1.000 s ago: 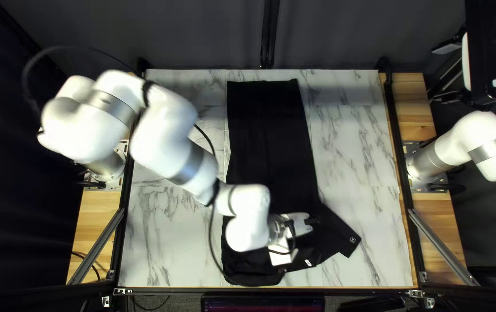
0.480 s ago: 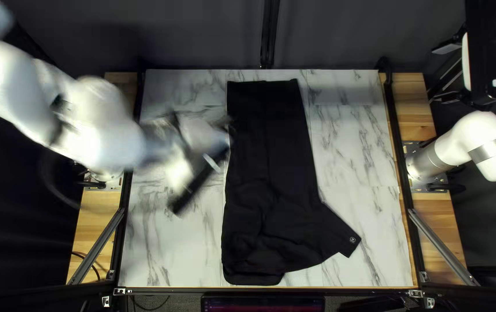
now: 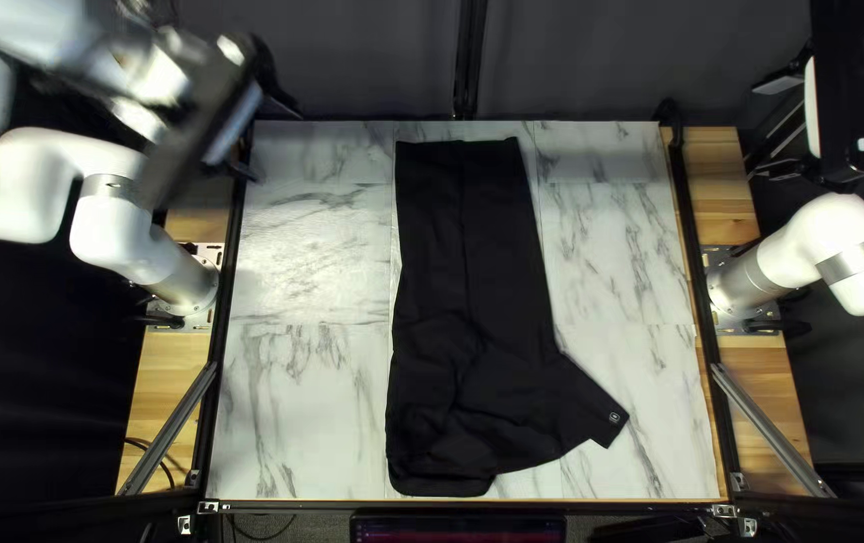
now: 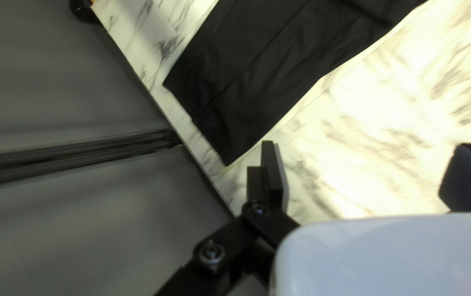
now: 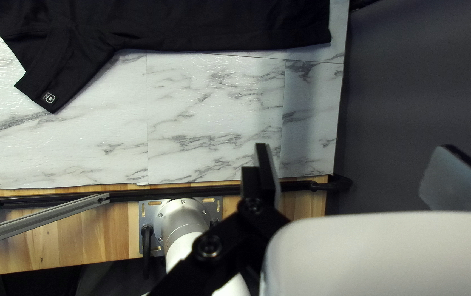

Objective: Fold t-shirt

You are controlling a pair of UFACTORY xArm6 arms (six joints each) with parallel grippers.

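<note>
White and grey-veined, the table [image 3: 301, 422] carries the black t-shirt [image 3: 467, 272] in a long strip down its middle, and with my left gripper [image 4: 367, 145] and right gripper [image 5: 354, 146] both wide and empty, I'd best pinch the jutting sleeve [image 3: 575, 394] by its cuff [image 3: 605, 425] and lay it inward without dragging the layers.

T-shirt [image 3: 472, 282]: was plain black, its one contrast a small emblem [image 5: 49, 98] outlined in white. Tabletop [image 3: 613, 261]: was white, with a marble pattern of irregular grey veins. Side boards [image 3: 176, 402]: were honey-toned wood, banded lighter and darker. Curtain [image 3: 352, 60]: was dark grey. Left arm [image 3: 25, 181] and right arm [image 3: 789, 251]: were glossy white, ringed in silver. Rails [image 3: 692, 231]: were black. Diagonal braces [image 3: 774, 427]: were metallic grey.
</note>
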